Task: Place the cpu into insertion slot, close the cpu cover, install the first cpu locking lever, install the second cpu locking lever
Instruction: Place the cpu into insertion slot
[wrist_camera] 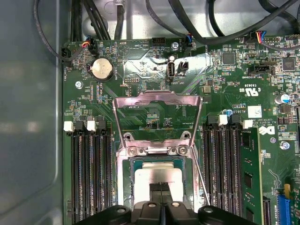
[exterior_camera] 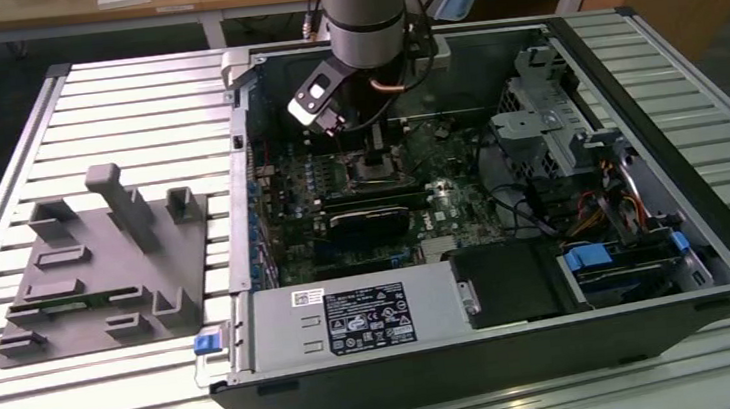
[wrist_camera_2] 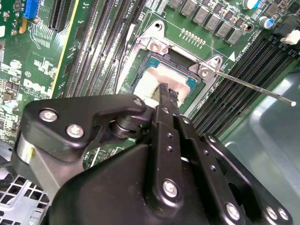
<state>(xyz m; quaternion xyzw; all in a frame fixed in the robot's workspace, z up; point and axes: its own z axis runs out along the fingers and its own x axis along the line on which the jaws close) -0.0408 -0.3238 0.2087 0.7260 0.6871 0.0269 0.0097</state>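
The cpu (wrist_camera: 157, 180) lies flat in the insertion slot (wrist_camera: 132, 164), its silvery face showing in both wrist views (wrist_camera_2: 152, 79). The cpu cover (wrist_camera: 157, 101) is swung open and stands tilted up above the green board, away from the socket and hinged at its edge. A thin metal locking lever (wrist_camera_2: 253, 87) stands free beside the socket, unlatched. My gripper (wrist_camera_2: 168, 93) is shut, its black fingertips (wrist_camera: 161, 190) pressed together right over the cpu's face. In the exterior view the gripper (exterior_camera: 367, 149) reaches down into the open computer case above the socket (exterior_camera: 376, 168).
Long black memory slots (wrist_camera: 91, 173) flank the socket on both sides. A black graphics card (exterior_camera: 370, 226) sits just in front of the socket. The power supply (exterior_camera: 349, 319) and drive cage (exterior_camera: 538, 127) hem in the case. A grey fixture (exterior_camera: 110, 264) stands on the slatted table (exterior_camera: 128, 107) at the exterior view's left.
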